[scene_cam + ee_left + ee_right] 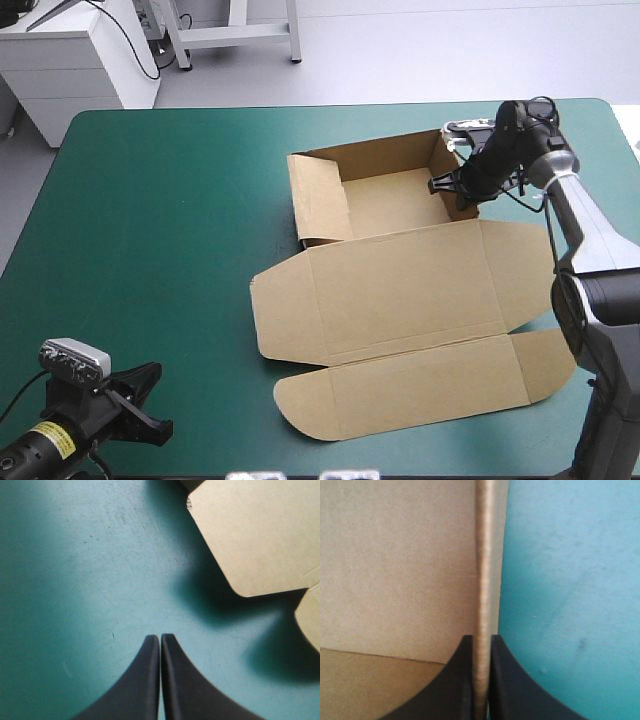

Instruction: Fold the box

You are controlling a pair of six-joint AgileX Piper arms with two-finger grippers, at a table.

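- The brown box (410,285) lies right of centre on the teal-green counter (150,200). On its far side is an open tray (395,200) with raised walls, and the lid (380,330) lies flat toward the near edge with its flaps spread.
- The right tool (481,639) is all but closed, pinching the top edge of the tray's right wall (485,555) between its black fingers.
- The left tool (160,637) is closed and empty, over bare cover by the counter's near left corner. A rounded lid flap (250,535) lies ahead of it, well apart.
- The step in hand is judged to be pulling the whole box to the right by its right wall.
- To do it well, the pinch should stay square to the board and the wall should stay upright and draw the box along, under light pressure so the edge does not crumple.
- The tray should slide, since nothing holds it down.
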